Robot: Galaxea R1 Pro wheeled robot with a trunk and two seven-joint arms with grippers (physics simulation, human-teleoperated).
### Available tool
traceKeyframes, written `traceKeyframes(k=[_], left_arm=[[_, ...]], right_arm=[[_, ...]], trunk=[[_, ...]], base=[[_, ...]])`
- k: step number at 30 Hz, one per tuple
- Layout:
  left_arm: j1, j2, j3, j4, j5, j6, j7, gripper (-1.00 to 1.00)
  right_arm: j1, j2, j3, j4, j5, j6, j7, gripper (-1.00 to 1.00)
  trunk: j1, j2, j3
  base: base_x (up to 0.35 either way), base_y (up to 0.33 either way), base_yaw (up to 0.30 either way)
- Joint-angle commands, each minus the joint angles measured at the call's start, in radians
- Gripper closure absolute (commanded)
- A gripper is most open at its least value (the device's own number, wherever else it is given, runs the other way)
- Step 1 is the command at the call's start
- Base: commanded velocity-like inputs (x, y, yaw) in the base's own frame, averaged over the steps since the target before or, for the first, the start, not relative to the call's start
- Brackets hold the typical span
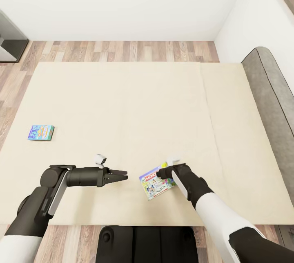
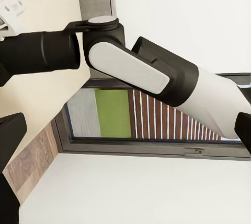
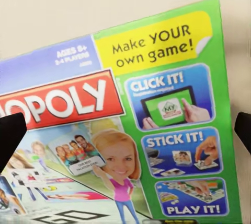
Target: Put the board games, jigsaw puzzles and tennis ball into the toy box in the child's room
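- Bed [image 1: 122, 103]: a wide beige mattress with a seam running across it toward the right of the head view; a grey headboard [image 1: 271, 91] stands at its right edge, beside the white wall.
- Floor [image 1: 122, 50]: wood planks show along the far side of the bed and at its near edge.
- Larger board game [image 1: 157, 181]: a green-edged box with a red and white title band lies flat on the mattress near the near edge, right of centre. The right wrist view shows its printed lid [image 3: 157, 130] close up, with cartoon figures and 3 blue panels on a green field.
- Small board game [image 1: 41, 132]: a blue box with colourful cartoons lies flat on the mattress at far left, well apart from the larger one.
- Right end effector [image 1: 162, 171]: it sits at the far right edge of the larger board game. Its dark fingertips [image 3: 10, 135] show at both sides of the right wrist view, spread apart, with the lid between them and nothing clamped.
- Left end effector [image 1: 122, 175]: it hovers over the mattress, pointing toward the larger board game and apart from it; its fingers are spread apart and hold nothing.
- Left wrist view: the right forearm [image 2: 157, 72] crosses in front of a dark-framed window [image 2: 157, 125].
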Motion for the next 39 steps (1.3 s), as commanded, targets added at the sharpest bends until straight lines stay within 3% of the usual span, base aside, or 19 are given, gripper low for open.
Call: traceKeyframes(k=[1,9,32,39], left_arm=[[0.0,0.001,-0.001,0.0,0.003,0.01,-0.001,-1.0],[0.0,0.001,-0.001,0.0,0.003,0.011,-0.001,-1.0],[0.0,-0.001,-0.001,0.0,0.003,0.011,-0.001,-1.0],[0.0,0.001,-0.001,0.0,0.003,0.011,-0.001,-1.0]], right_arm=[[0.0,-0.001,0.0,-0.001,-0.009,0.01,0.0,-1.0],[0.0,-0.002,-0.039,-0.001,-0.008,0.058,0.051,-1.0],[0.0,-0.001,-0.041,-0.001,-0.01,0.06,0.067,-1.0],[0.0,-0.002,-0.044,-0.001,-0.009,0.06,0.144,-1.0]], trunk=[[0.001,-0.002,-0.001],[0.001,-0.002,-0.001],[0.001,-0.002,-0.001],[0.001,-0.002,-0.001]], base=[[0.0,0.0,0.0],[0.0,0.0,0.0],[0.0,0.0,0.0],[0.0,0.0,0.0]])
